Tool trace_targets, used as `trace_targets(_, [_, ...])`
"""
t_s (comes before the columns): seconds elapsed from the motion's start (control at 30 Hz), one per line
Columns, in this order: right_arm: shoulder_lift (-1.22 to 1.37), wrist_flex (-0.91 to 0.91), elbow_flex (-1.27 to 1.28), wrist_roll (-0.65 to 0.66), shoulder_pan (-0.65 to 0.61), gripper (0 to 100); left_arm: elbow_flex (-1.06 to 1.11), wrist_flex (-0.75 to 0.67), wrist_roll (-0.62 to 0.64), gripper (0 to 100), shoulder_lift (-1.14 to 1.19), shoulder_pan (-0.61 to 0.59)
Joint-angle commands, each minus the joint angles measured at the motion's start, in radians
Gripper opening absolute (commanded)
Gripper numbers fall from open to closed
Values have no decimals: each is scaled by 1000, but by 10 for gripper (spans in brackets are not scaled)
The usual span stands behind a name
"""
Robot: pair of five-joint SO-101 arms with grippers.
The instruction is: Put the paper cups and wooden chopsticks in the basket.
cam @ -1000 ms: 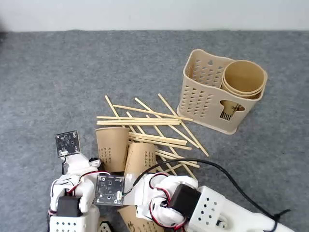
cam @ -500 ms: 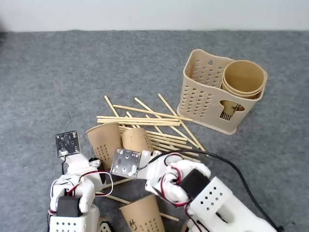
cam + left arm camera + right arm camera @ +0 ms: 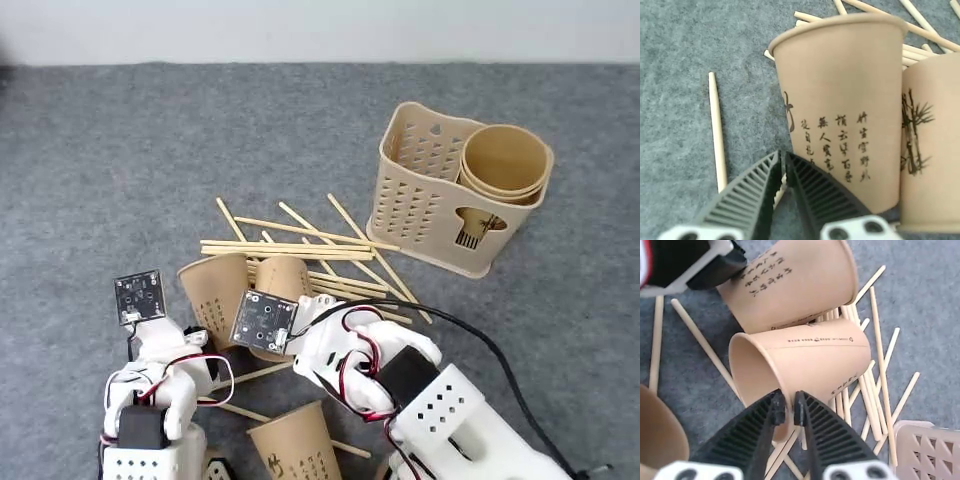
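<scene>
Right wrist view: right pincer [image 3: 787, 399] nips a tipped paper cup [image 3: 805, 357] by its rim; left pincer [image 3: 783, 155] closed, empty.

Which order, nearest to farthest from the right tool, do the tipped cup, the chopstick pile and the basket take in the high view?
From the right tool:
1. tipped cup: at the tool itself, its rim in the grip.
2. chopstick pile: just beyond that cup, mid-table.
3. basket: farthest, toward the back right of the table.
</scene>
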Motion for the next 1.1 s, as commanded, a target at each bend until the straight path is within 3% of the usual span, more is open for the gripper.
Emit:
trace_targets(0.0, [-16, -35, -6, 5, 7, 8, -8, 3, -5, 14, -12, 3])
trace_targets(0.17, [-16, -25, -84, 5, 104, 9, -8, 3, -5, 14, -12, 3])
trace_targets(0.3, [-16, 91, -224, 3, 160, 9, -8, 3, -5, 14, -12, 3])
trace_targets(0.77, [-5, 463, -760, -68, 182, 9, -8, 3, -5, 14, -12, 3])
trace_targets(1.07, [-5, 521, -997, -61, 414, 9, -8, 3, -5, 14, -12, 3])
